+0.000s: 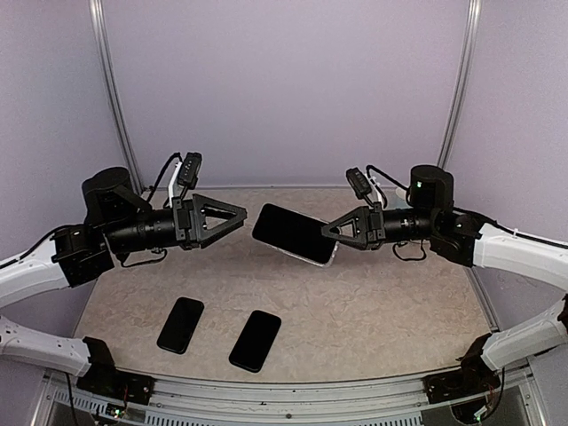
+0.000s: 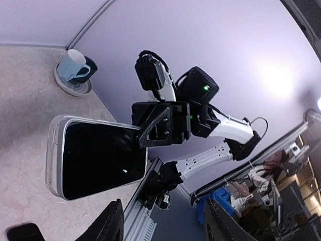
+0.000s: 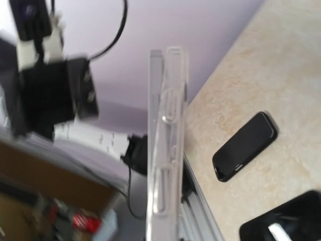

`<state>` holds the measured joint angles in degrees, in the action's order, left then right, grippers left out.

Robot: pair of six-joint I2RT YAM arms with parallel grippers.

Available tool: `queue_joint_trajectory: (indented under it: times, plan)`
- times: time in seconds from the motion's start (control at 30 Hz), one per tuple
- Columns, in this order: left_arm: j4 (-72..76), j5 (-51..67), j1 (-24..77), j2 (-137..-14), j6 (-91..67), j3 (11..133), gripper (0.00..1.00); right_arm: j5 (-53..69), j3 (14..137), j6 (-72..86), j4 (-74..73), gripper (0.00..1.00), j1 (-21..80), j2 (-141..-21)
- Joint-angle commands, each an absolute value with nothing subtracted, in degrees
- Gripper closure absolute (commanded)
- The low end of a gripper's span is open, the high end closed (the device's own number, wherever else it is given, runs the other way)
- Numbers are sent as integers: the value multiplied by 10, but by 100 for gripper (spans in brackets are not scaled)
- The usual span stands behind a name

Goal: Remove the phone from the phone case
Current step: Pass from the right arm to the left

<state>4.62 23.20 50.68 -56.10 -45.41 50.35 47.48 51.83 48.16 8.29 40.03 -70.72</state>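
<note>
A black-screened phone [image 1: 288, 231] in a clear phone case [image 1: 325, 259] hangs tilted above the middle of the table. My right gripper [image 1: 333, 232] is shut on its right end. In the left wrist view the phone [image 2: 100, 160] faces the camera, the case rim [image 2: 51, 150] showing round it. The right wrist view shows the case [image 3: 168, 150] edge-on, with my own fingers hidden. My left gripper [image 1: 238, 214] is a short way left of the phone, apart from it. It is open [image 2: 163, 226], with nothing between its fingers.
Two bare black phones [image 1: 181, 325] [image 1: 256, 340] lie flat on the beige table near the front edge, also in the right wrist view [image 3: 246, 145] [image 3: 286, 221]. A pale blue cup [image 2: 75, 68] stands at the table's far corner. Purple walls enclose the table.
</note>
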Motion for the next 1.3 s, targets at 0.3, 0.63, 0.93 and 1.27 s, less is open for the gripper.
queue_joint_trajectory:
  times: [0.3, 0.63, 0.93, 1.27]
  plan:
    - [2, 159, 518, -619, -664, 568, 45, 421, 489, 722, 158, 100, 395, -669]
    - [-20, 177, 510, -613, -686, 555, 45, 476, 501, 744, 192, 100, 395, -670]
    - [17, 170, 510, -606, -725, 517, 45, 496, 497, 761, 239, 100, 396, -673]
    - [56, 188, 512, -624, -725, 521, 47, 500, 497, 758, 245, 100, 397, -677]
